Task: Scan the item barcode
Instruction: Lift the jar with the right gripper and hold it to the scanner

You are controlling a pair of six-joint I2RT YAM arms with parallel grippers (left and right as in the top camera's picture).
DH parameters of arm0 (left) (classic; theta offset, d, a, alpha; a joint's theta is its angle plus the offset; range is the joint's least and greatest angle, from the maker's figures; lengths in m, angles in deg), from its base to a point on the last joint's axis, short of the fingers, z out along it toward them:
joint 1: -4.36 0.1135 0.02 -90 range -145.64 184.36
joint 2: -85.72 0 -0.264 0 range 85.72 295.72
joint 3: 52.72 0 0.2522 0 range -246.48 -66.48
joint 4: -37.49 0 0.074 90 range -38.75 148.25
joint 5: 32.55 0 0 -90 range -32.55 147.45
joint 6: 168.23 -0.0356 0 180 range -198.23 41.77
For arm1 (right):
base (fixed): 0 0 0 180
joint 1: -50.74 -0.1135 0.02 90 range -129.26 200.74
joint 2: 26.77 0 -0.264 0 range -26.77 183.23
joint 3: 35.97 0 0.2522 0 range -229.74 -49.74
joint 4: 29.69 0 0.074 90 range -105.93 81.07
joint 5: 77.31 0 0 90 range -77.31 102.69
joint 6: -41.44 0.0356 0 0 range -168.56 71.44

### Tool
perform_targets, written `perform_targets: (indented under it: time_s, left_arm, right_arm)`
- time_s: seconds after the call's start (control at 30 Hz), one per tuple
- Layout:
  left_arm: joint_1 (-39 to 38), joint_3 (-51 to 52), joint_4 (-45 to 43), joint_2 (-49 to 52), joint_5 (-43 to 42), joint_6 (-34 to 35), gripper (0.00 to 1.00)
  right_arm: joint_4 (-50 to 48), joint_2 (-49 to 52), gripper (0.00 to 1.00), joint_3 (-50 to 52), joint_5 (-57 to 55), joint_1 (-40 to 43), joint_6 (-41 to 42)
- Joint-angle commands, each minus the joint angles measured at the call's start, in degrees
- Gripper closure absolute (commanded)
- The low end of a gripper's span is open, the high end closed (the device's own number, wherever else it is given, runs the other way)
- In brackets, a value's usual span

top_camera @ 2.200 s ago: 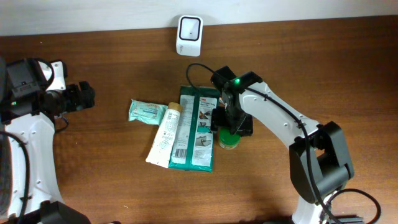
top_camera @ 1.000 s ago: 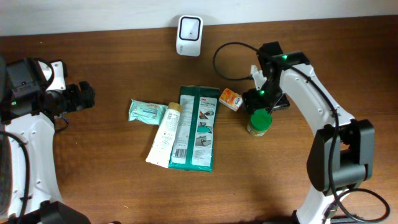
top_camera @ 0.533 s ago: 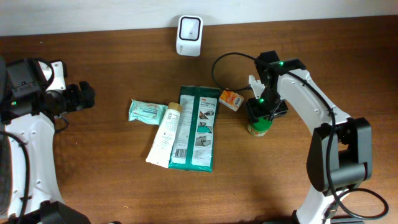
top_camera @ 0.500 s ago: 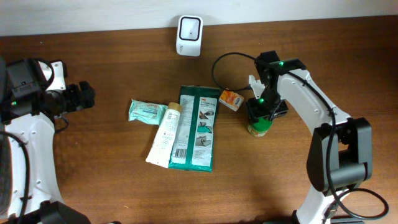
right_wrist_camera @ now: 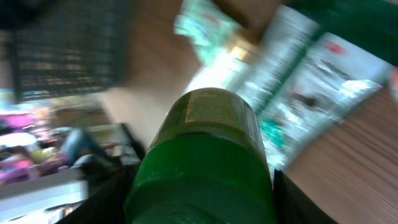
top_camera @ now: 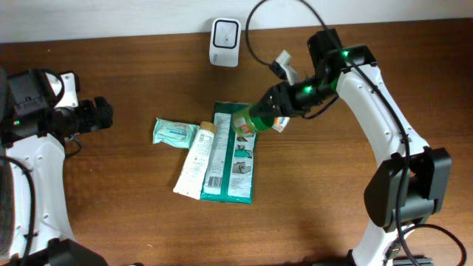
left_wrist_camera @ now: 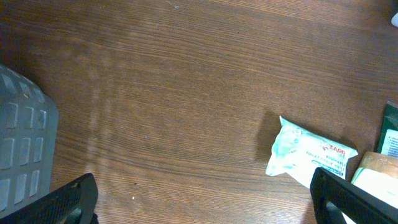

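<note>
Green-lidded jar [top_camera: 248,122] is pinched at its lid end by the right gripper [top_camera: 273,111] and held tipped on its side over the back right corner of a dark green pack [top_camera: 235,159], mid-bench. A white scanner [top_camera: 225,33] stands at the back edge of the bench [top_camera: 133,214]. A pale tube [top_camera: 196,159] and a wipes packet [top_camera: 174,133] lie left of the pack. Near the left edge, the left gripper [top_camera: 102,115] has its fingers spread wide, holding nothing.
</note>
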Motion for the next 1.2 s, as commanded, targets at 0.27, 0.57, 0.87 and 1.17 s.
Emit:
perform_targets:
  time_s: [0.27,0.57,0.87,1.17]
  left_arm:
    - [0.13,-0.04,-0.11,-0.13,-0.61,0.74,0.01]
    - [0.13,-0.04,-0.11,-0.13,-0.59,0.74,0.01]
    - [0.13,-0.04,-0.11,-0.13,-0.59,0.74,0.01]
    - [0.13,-0.04,-0.11,-0.13,-0.59,0.74,0.01]
  right_arm:
    - [-5.44,-0.59,0.55,-4.59,6.23,-1.33,7.89]
    - [-12.68,-0.57,0.55,-16.57,-41.16,-11.58,18.51]
    - [-59.21,13.09,0.55,-17.55,-71.30,-18.53,-19.63]
    - [-77.35,26.45,0.48,-17.55,-70.38,-17.49,-51.23]
